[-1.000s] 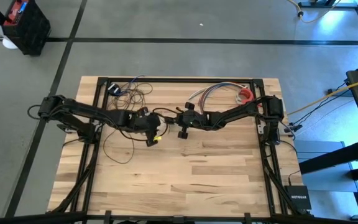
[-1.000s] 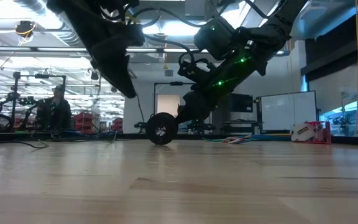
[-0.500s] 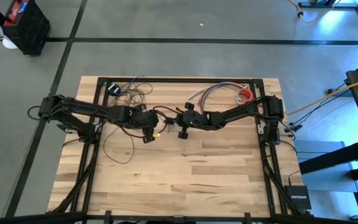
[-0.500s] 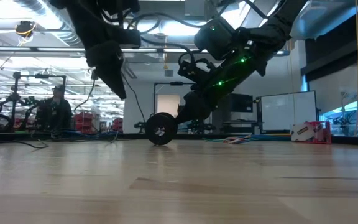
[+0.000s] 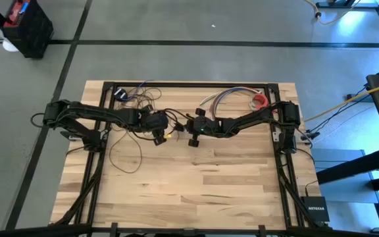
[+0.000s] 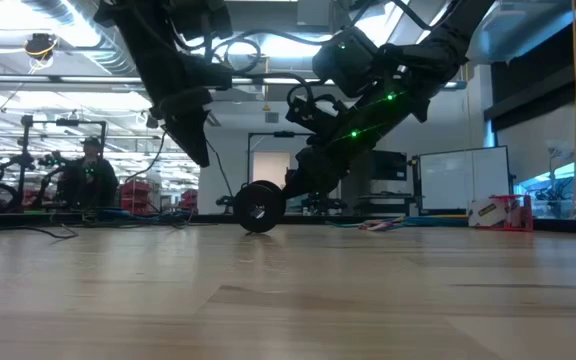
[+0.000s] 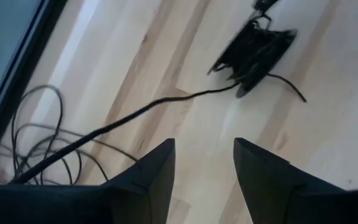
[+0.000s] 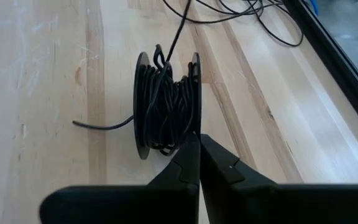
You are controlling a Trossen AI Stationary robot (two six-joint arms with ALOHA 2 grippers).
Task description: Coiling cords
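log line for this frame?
task: coiling cords | left gripper: open, above loose cord | right gripper: shut, at spool rim | spool: upright, partly wound

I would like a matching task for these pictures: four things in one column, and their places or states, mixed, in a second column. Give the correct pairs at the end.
Things
1. left gripper
2. right gripper
3. small black round spool wound with thin dark cord
4. loose loops of thin dark wire

Places or states
A. standing on edge on the wooden table, at a gripper's tips
B. fingers open, nothing between them
C. lying near the table's far left corner
D. fingers shut, tips at the spool

Pairs: 1-B, 2-D, 3-A, 4-C
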